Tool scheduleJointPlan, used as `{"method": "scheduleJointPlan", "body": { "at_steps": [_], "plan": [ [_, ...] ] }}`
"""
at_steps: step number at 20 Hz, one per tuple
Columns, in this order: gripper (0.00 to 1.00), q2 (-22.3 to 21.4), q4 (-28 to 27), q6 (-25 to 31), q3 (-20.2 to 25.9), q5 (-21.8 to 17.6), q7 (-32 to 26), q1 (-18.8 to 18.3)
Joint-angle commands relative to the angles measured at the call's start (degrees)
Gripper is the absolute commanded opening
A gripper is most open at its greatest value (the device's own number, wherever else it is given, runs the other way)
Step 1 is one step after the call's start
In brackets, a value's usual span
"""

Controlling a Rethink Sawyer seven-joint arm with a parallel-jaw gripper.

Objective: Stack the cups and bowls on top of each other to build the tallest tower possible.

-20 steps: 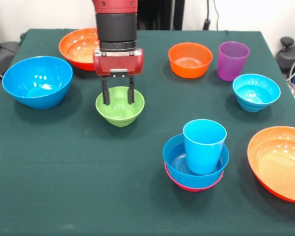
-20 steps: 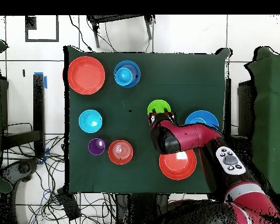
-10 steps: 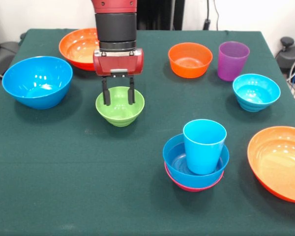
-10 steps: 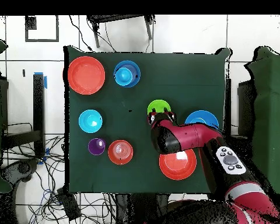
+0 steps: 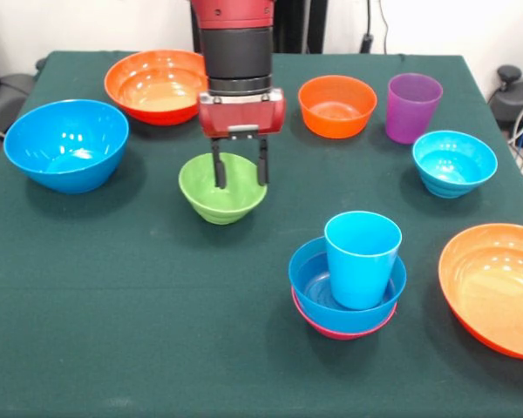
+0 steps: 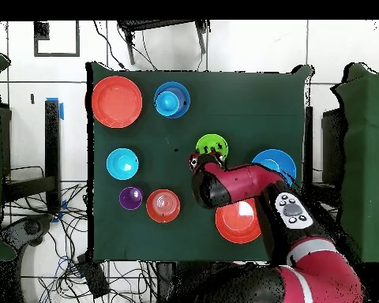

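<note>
My view: bright plastic on dark green

I see a dark green table (image 5: 113, 287), a green bowl (image 5: 211, 202), a light blue cup (image 5: 362, 259) in a blue bowl (image 5: 312, 283) over pink, a purple cup (image 5: 412, 106), orange bowls (image 5: 336, 105), and a red-and-black arm (image 5: 237, 43).

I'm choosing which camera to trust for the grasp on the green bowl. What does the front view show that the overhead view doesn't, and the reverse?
Front only: the gripper, fingers apart over the green bowl.

Overhead only: the arm reaching across an orange bowl, hiding the gripper and part of the green bowl's rim.

Both: the green bowl, and the tower with the blue cup on top, standing apart from it.
</note>
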Motion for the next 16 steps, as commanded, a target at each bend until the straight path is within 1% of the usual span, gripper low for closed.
{"method": "scheduleJointPlan", "body": {
  "at_steps": [1,9,16],
  "plan": [
    [1.0,1.88,-2.2,5.01,0.01,-2.46,-0.55,2.42],
    [1.0,2.28,-2.76,6.23,0.49,-2.32,-1.52,1.96],
    [1.0,2.55,-3.22,8.6,4.11,-2.7,-5.27,-2.18]
  ]
}}
